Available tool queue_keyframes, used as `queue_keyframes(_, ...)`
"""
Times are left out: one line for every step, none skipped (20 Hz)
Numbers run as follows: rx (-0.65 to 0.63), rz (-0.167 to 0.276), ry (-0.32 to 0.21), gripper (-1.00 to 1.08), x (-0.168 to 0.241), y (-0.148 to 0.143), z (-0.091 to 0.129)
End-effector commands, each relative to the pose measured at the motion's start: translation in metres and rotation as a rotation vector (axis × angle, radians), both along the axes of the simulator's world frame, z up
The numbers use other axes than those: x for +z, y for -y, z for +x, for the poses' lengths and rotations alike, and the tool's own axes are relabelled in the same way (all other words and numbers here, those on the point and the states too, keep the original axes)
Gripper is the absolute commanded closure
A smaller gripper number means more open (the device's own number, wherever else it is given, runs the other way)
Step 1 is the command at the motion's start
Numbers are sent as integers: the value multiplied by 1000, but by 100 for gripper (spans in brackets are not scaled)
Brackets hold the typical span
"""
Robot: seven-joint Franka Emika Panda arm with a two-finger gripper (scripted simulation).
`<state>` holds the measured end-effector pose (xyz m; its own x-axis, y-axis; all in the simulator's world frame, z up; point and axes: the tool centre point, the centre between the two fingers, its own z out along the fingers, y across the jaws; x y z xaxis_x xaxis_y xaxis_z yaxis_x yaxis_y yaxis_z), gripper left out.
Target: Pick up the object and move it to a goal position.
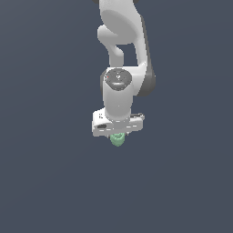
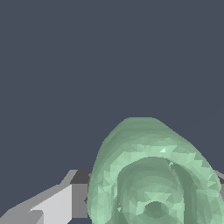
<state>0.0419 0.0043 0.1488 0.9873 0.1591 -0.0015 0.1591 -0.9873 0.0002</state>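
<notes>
Ext. view up: I see the white arm (image 1: 122, 50) coming down from the top of frame, wrist pointing straight down, end effector (image 1: 118, 133) at about centre. The object (image 1: 118, 139) is a small pale green lump poking out just below the white hand body, narrower than the hand, right under its middle. Dark grey-blue surface (image 1: 50, 182) all round; I can't say from this angle whether the object touches it or hangs above it.

Wrist view now: the object (image 2: 153, 175) fills the lower part of the pic, v. close to the lens. Bumpy, rounded, w/ concentric rings around a round hollow end that faces the cam. One grey-and-white finger (image 2: 65, 201) sits right against the object's side; dark pad at its tip looks to be touching the green. On the other side only a thin grey sliver shows at the frame edge, prob. the second finger, mostly hidden by the object.

End effector state as I read it: fingers wide apart, about the object's width, object pinched between them. Object sits between the fingers, directly under the wrist, centred in ext. view.
</notes>
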Motion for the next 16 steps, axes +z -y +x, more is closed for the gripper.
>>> queue_keyframes(0, 0, 1, 108, 24, -8, -10)
queue_keyframes(0, -1, 1, 108, 33, -11, -14)
queue_keyframes(0, -1, 1, 108, 43, -14, -18)
queue_keyframes(0, -1, 1, 108, 53, -17, -22)
queue_keyframes(0, -1, 1, 108, 63, -20, -26)
queue_keyframes(1, -1, 1, 108, 74, -24, -30)
queue_keyframes(1, -1, 1, 108, 84, -27, -34)
queue_keyframes(1, -1, 1, 108, 95, -31, -39)
queue_keyframes(1, -1, 1, 108, 106, -34, -43)
queue_keyframes(1, -1, 1, 108, 117, -38, -48)
queue_keyframes(1, -1, 1, 108, 128, -41, -52)
queue_keyframes(1, -1, 1, 108, 139, -45, -57)
queue_keyframes(1, -1, 1, 108, 150, -48, -61)
queue_keyframes(1, -2, 1, 108, 161, -52, -65)
queue_keyframes(1, -2, 1, 108, 173, -56, -70)
queue_keyframes(1, -2, 1, 108, 184, -59, -74)
